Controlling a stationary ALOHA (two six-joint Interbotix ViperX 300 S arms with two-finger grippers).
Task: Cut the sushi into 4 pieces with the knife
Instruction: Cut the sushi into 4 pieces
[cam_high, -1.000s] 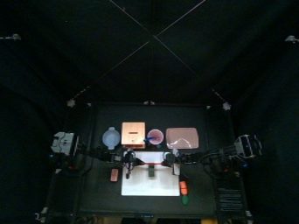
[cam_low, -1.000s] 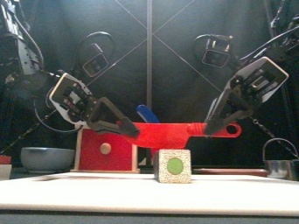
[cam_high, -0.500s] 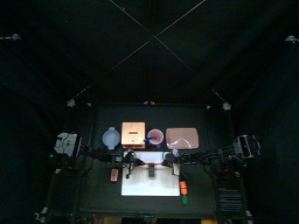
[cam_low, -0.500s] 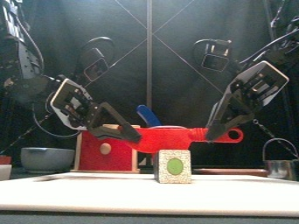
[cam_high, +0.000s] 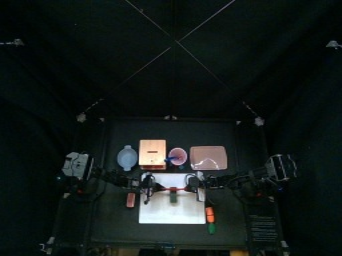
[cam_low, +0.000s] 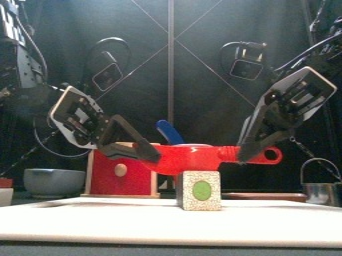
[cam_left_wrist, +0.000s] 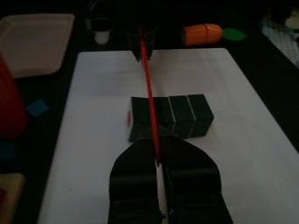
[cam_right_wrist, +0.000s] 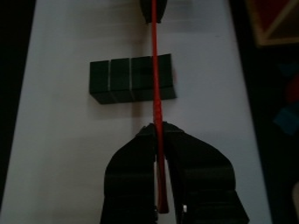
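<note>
A red toy knife (cam_low: 221, 153) is held level between both arms, just above the sushi roll (cam_low: 201, 189). The roll lies on the white cutting board (cam_low: 80, 215), showing a white end with a green middle. My left gripper (cam_low: 138, 152) is shut on the blade end and my right gripper (cam_low: 245, 152) is shut on the handle end. In the left wrist view the blade (cam_left_wrist: 149, 83) runs across the dark roll (cam_left_wrist: 184, 116) from my left gripper (cam_left_wrist: 158, 154). The right wrist view has the blade (cam_right_wrist: 156, 83) crossing the roll (cam_right_wrist: 122, 80) ahead of my right gripper (cam_right_wrist: 156, 131).
Behind the board stand a blue-grey bowl (cam_high: 127, 157), the wooden box (cam_high: 154, 152), a red cup (cam_high: 178, 155) holding a blue knife (cam_low: 166, 130), and the pink tray (cam_high: 207, 157). Orange and green toys (cam_high: 210, 214) lie at the board's right. The metal cutter (cam_low: 319, 190) sits at the right.
The knife and both grippers have dipped slightly toward the roll. The roll has not moved.
</note>
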